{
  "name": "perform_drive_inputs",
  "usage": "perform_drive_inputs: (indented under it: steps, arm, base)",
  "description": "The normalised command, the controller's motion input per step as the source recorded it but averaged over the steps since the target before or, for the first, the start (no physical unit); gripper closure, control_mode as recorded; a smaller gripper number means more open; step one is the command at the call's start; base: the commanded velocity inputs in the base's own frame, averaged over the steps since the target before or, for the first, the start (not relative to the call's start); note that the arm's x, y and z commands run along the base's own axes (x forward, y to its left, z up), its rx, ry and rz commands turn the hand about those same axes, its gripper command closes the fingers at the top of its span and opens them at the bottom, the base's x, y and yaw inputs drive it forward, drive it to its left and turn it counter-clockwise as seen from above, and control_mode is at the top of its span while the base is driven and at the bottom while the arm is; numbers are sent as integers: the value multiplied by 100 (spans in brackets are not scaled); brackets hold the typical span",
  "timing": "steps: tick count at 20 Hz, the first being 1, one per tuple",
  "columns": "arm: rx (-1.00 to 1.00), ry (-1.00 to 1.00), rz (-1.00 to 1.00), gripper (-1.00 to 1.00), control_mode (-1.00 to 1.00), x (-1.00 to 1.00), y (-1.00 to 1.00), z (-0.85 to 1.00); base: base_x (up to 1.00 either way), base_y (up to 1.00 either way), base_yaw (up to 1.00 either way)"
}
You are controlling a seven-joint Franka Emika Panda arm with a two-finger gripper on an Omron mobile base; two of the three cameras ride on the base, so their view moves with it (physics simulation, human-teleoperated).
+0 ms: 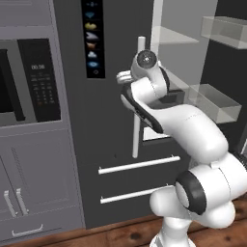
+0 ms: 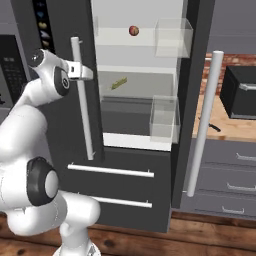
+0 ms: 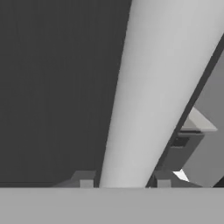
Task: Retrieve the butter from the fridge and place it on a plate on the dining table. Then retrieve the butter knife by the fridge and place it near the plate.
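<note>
The fridge is tall and dark, with its right door swung open on a white interior. My gripper is at the upper part of the left door's white bar handle. In the hand view that handle runs between my gripper's two fingertips, which are closed against its sides. The butter, a small yellowish-olive stick, lies on a middle shelf inside. The butter knife is a slim dark shape on the wooden counter right of the fridge. The plate and dining table are out of view.
A small red ball sits on the top shelf. Clear door bins hang on the open door. A black appliance stands on the counter at right. The black microwave and grey cabinets are left of the fridge.
</note>
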Motion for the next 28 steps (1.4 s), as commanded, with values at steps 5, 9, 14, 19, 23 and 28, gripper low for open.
perform_drive_inputs:
  steps: [5, 9, 14, 19, 23, 28]
  arm:
    - [-25, 1, -19, 100, -100, -74, 56, 23]
    - [-14, 0, -31, 100, -100, -75, 47, 19]
    - [-4, 0, -42, 100, -100, -65, 51, 17]
    - [-4, -5, -46, 100, -100, -62, 62, 2]
    - [-8, -7, -41, 100, -100, -45, 57, 0]
    - [-12, -1, -29, 100, -100, -48, 30, 0]
  base:
    - [0, 0, 0]
    - [0, 0, 0]
    - [0, 0, 0]
    - [0, 0, 0]
    - [0, 0, 0]
    - [0, 0, 0]
